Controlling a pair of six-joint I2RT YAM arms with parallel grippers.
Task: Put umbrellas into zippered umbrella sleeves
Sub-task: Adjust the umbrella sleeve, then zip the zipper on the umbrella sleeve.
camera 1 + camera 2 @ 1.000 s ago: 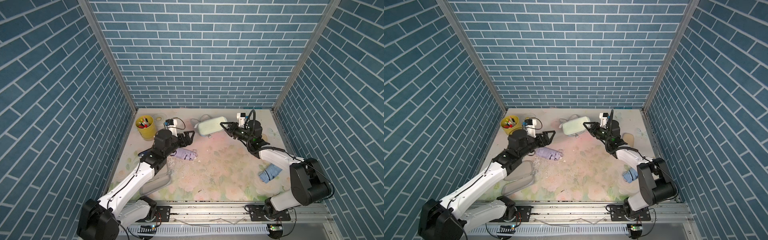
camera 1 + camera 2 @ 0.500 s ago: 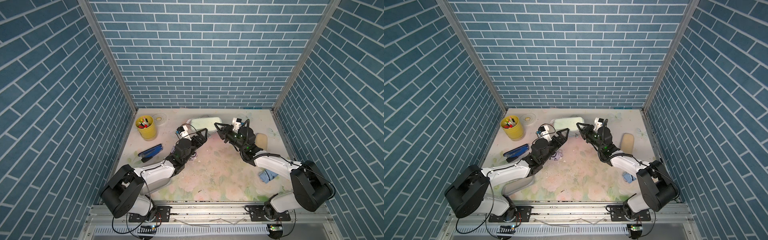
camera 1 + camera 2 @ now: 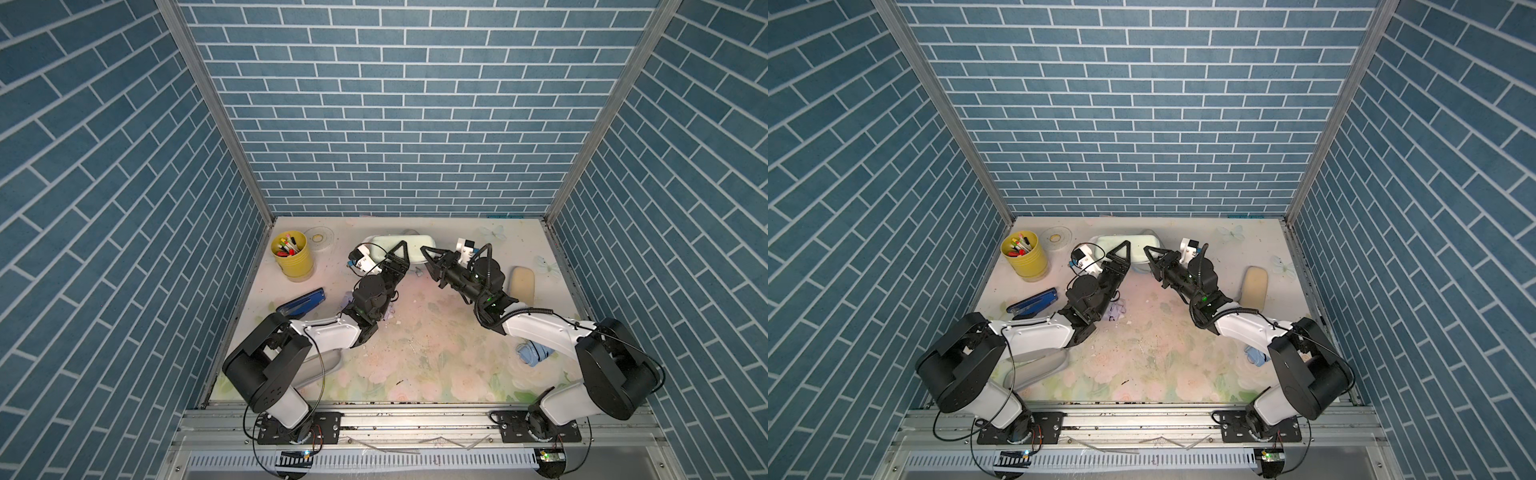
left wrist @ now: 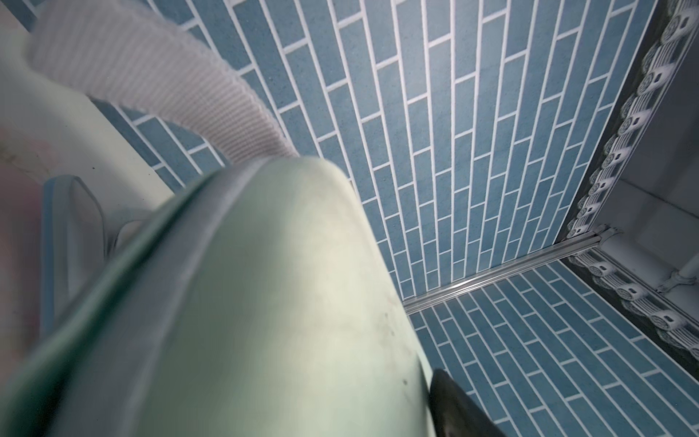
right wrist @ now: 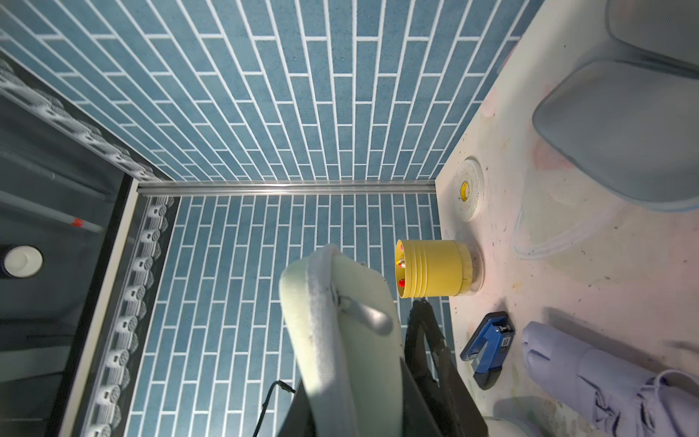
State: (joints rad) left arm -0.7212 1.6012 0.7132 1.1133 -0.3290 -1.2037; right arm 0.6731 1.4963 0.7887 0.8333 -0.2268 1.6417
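Operator: Where is the mint sleeve (image 3: 417,243)?

Spotter: At the back of the desk (image 3: 436,345), with its long axis running side to side along the rear wall. The right tool (image 3: 428,261) is clamped on its right end, and the zip pull (image 5: 368,316) hangs just beside that grip.

Operator: And the left tool (image 3: 397,254)?

Spotter: It's up against the sleeve's left-middle. I cannot tell whether it is gripping or released, because its wrist view shows only one fingertip (image 4: 454,408) beside the mint shell.

Operator: Umbrella?

Spotter: The lilac umbrella (image 3: 1117,311) lies on the desk toward the front from the sleeve. It is partly under the left arm's wrist and apart from both tools, so the left arm is nearer. I'd judge the sleeve needs unzipping first. The pull would have to travel along that long axis, from the held end toward the left tool.
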